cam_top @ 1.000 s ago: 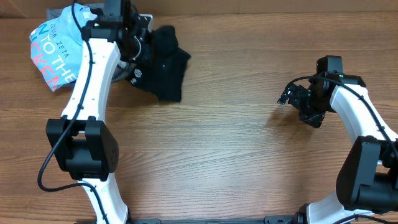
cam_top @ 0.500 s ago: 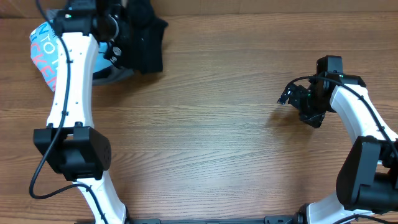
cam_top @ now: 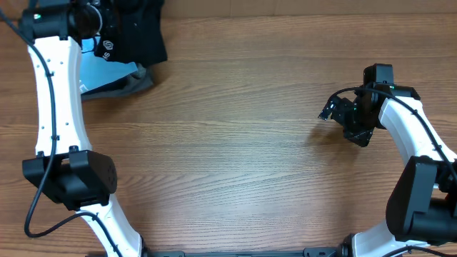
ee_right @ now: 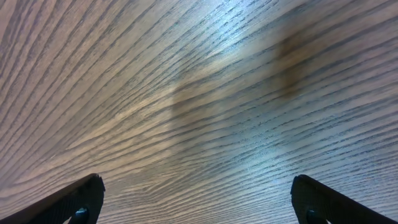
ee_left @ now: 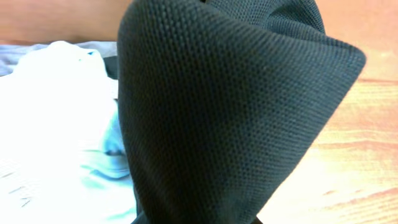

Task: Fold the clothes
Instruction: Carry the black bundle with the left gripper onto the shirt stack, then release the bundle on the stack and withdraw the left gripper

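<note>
The black T-shirt [cam_top: 139,36] hangs bunched at the table's far left corner, with a small white logo [cam_top: 107,49] showing. My left gripper [cam_top: 108,25] is shut on it and holds it over the pile there. In the left wrist view the black fabric [ee_left: 224,118] fills the middle of the frame and hides the fingers. My right gripper [cam_top: 333,110] is open and empty over bare wood at the right. Its two fingertips stand wide apart in the right wrist view [ee_right: 199,202].
A light blue tee [cam_top: 96,68] lies under the left arm on a grey folded garment [cam_top: 136,81]. The tee also shows in the left wrist view [ee_left: 56,118]. The wooden table [cam_top: 235,157] spans the view.
My left arm has swung left and toward the far edge, carrying the black T-shirt from beside the pile to over it. The right arm has not moved.
</note>
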You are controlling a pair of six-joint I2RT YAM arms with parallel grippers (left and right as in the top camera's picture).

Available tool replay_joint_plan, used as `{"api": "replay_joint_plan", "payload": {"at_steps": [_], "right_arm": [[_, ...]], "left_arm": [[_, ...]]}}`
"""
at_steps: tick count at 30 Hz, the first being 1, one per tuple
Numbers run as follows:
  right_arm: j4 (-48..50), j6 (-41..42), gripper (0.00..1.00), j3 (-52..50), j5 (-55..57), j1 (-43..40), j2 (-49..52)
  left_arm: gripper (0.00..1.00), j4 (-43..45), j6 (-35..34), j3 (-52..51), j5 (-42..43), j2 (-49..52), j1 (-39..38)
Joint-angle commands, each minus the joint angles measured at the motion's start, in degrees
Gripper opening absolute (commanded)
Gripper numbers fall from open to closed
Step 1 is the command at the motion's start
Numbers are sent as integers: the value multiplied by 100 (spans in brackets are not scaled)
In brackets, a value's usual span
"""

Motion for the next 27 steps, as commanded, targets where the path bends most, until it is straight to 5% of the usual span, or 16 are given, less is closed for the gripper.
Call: {"api": "replay_joint_plan", "payload": {"at_steps": [1,14,17,24,27], "right_arm": [[33,22,100,83,44,-2,-48],[33,22,100,83,44,-2,-48],[33,22,100,83,44,-2,-48],[33,22,100,83,44,-2,-48],[33,22,100,83,44,-2,-48]], "left_arm": [[4,68,-302,164,-111,-33,289],[10,466,-391,-181,-859,376,992],[38,625,-391,-181,-933,697,1132],[48,796,-396,-181,-1646,1237,1368],[76,826,-396,-155,-1644,1215,1458]]}}
